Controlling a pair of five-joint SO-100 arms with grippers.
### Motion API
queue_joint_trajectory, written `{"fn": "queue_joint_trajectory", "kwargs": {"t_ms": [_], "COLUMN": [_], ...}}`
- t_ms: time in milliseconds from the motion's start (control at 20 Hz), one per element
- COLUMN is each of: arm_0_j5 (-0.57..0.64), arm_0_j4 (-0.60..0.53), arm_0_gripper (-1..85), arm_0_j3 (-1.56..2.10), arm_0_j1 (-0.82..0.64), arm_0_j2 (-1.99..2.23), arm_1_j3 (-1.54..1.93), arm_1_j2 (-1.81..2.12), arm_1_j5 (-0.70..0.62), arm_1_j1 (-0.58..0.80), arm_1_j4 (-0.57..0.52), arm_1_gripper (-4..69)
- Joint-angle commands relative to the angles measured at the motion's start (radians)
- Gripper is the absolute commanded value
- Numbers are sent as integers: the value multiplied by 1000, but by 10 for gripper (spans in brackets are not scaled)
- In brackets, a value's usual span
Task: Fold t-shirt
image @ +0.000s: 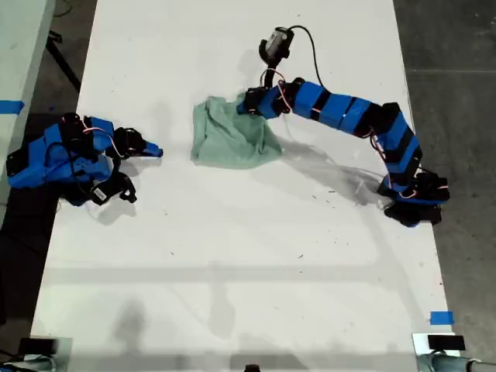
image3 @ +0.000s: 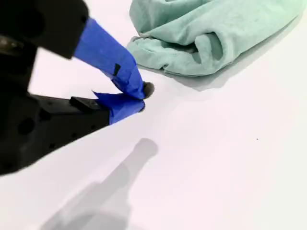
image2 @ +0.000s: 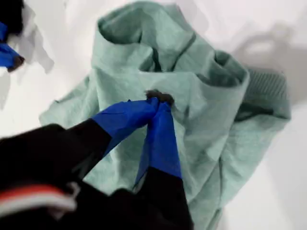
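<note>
The pale mint-green t-shirt [image: 229, 139] lies bunched in a loose heap on the white table [image: 232, 256], above its middle in the exterior view. My first gripper [image: 249, 105] reaches in from the exterior view's right to the heap's upper right edge. In the first wrist view its blue fingertips [image2: 158, 99] are shut together, empty, over a fold of the t-shirt [image2: 201, 110]. My second gripper [image: 155, 151] rests at the exterior view's left, a short gap away from the cloth. It is shut [image3: 139, 98] with nothing in it, and the t-shirt's rolled edge [image3: 206, 33] lies beyond its tips.
Blue tape marks sit at the table's lower right [image: 442, 318] and off its left edge [image: 9, 106] in the exterior view. The first arm's base [image: 415, 198] stands at the right edge, and dark floor [image: 457, 116] lies beyond it.
</note>
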Motion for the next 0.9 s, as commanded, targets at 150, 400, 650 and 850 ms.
{"fn": "queue_joint_trajectory", "kwargs": {"t_ms": [150,400,650,850], "arm_0_j5": [3,3,-5,-8], "arm_0_j4": [8,6,-3,-9], "arm_0_gripper": [0,0,67,62], "arm_0_j3": [-5,-5,-6,-9], "arm_0_j1": [8,-6,5,28], "arm_0_j2": [5,5,5,5], "arm_1_j3": [81,359,669,759], "arm_1_j2": [184,417,712,815], "arm_1_j5": [43,29,3,-21], "arm_1_j1": [77,71,49,-43], "arm_1_j4": [-109,-83,-104,-74], "arm_1_gripper": [-15,-15,-15,-15]}}
